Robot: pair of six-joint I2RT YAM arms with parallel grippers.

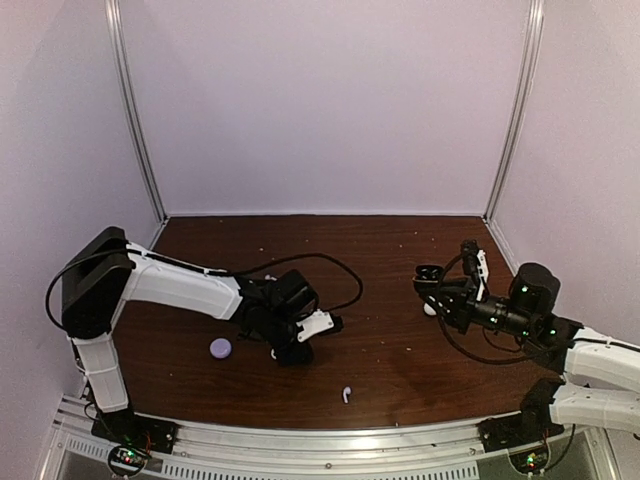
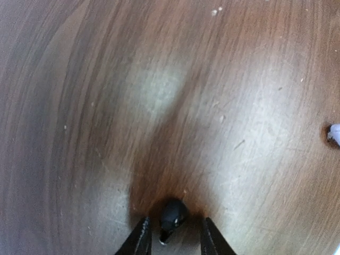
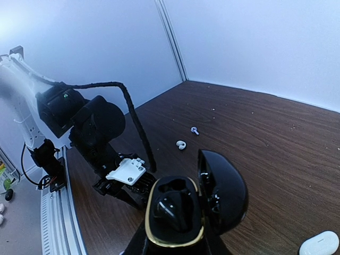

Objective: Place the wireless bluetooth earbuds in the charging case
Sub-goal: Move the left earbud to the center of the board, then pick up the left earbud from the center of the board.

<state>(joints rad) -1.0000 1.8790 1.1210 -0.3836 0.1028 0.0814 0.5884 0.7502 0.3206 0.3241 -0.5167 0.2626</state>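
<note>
Black earbud (image 2: 172, 214) looks light, slippery; I would pinch its round body. My left pincer (image 2: 173, 237) stands narrow around it, right pincer (image 3: 172, 248) holds the case (image 3: 178, 212).

- It was a robotics lab cell: plain white panels (image 1: 320, 100) on aluminium posts (image 1: 137, 110) enclosed a dark wooden table (image 1: 380, 240).
- A left arm (image 1: 180, 285) and right arm (image 1: 600, 360) stood bolted to a metal rail (image 1: 320, 436).

Nothing here to read.
From where I stand, the glossy black charging case (image 3: 226, 191) with its gold rim, the white plastic bracket (image 3: 126, 171) on the left arm's wrist and the dark brown wooden table (image 1: 400, 345) carry no letters, numbers or logos I can make out.
</note>
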